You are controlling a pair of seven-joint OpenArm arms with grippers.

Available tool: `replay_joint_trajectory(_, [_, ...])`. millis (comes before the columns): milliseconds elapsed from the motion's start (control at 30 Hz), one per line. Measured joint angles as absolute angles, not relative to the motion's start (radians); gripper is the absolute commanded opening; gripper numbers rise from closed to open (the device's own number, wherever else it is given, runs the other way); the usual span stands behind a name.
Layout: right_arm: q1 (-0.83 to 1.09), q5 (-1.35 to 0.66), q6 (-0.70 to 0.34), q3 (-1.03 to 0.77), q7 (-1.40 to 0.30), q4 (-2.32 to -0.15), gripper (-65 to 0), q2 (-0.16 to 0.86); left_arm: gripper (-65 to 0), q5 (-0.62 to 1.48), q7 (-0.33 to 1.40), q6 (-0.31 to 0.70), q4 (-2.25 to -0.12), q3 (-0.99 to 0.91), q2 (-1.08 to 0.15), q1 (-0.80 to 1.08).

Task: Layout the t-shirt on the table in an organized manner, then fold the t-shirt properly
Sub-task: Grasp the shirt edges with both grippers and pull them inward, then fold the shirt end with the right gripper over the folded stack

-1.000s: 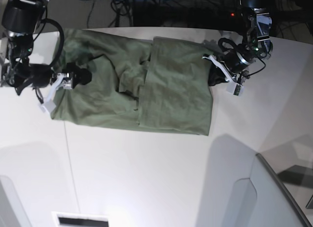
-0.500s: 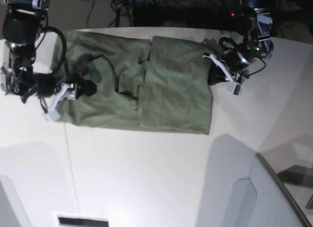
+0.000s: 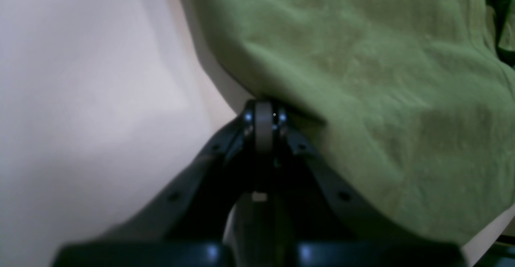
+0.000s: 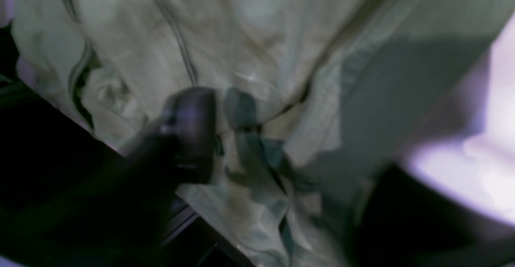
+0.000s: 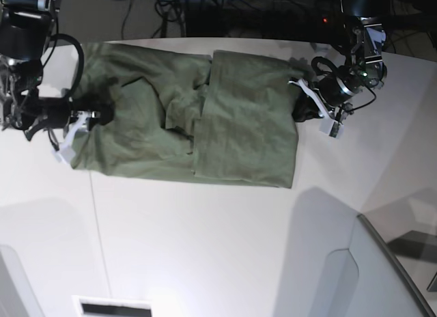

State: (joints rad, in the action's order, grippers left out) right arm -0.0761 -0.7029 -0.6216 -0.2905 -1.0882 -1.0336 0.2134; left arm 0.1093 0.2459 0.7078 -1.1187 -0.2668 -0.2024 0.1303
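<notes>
Shirt [image 5: 198, 119] spans the surface [image 5: 205, 249]; left gripper [image 5: 308, 106] clenched at one edge, right gripper [image 5: 95, 117] grip unclear opposite.

No readable text, label, brand, number or sign anywhere in these views. Nothing printed on the visible cloth of the t-shirt [image 5: 205, 119], plain green throughout. Nothing written on the table [image 5: 205, 249]. Nothing legible on the left gripper [image 3: 263, 116] or the right gripper [image 5: 92, 117]. Right wrist view too blurred to make out any print.
</notes>
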Motion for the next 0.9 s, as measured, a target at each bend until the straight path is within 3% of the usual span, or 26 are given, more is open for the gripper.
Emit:
replay_joint_trajectory(67, [-0.075,-0.702,-0.622,-0.290,-1.093,-1.032,-64.7,0.212,-65.0,0.109,0.246,0.707,-1.119,-0.266,-0.202,0.130])
replay_joint_trajectory(433, [-0.107,-0.699,-0.612,-0.290,-1.096,-0.987,-64.8,0.218,-65.0,0.102,0.255,0.705,-1.121,-0.262,-0.155,0.111])
replay_joint_trajectory(633, [-0.089,-0.693,-0.462,-0.286,-1.175,-1.148,-64.8,0.222,-65.0,0.098,0.258,0.705,-1.123,-0.265,-0.140,0.109])
replay_joint_trajectory(733, [-0.090,-0.694,-0.425,-0.187,-1.198,-1.256,-64.8,0.226,-65.0,0.103,0.258,0.709,-1.121,-0.266,-0.172,0.115])
replay_joint_trajectory(900, [-0.082,-0.707,-0.278,-0.106,-1.270,-1.344,-64.8,0.135,-65.0,0.097,0.258,0.705,-1.115,-0.274,-0.225,0.110])
